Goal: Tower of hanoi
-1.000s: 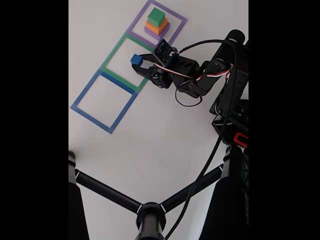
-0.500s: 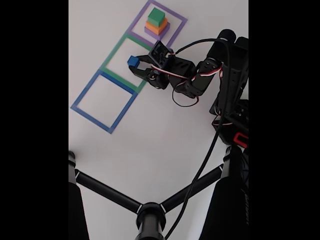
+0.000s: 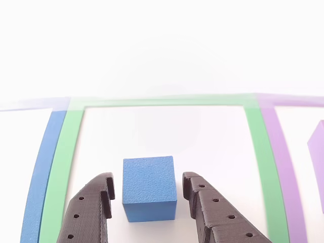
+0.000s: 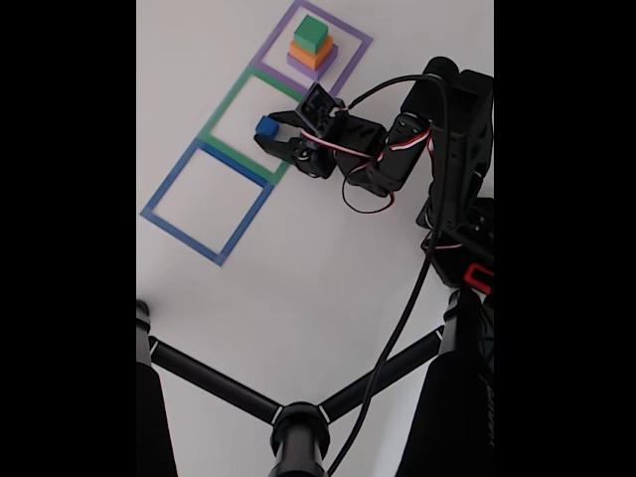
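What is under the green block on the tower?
Under the green block sits the orange block, and below that the purple slab. The tops of both are mostly covered.

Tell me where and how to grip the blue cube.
Grip the blue cube across its two flat side faces, low on the block, coming straight in from the near side as the end effector already straddles it. Parallel vertical faces suit the two fingers.

Smallest cube (image 3: 149, 188) between tool (image 3: 147, 195) fingers, inside middle outline (image 3: 164, 100).
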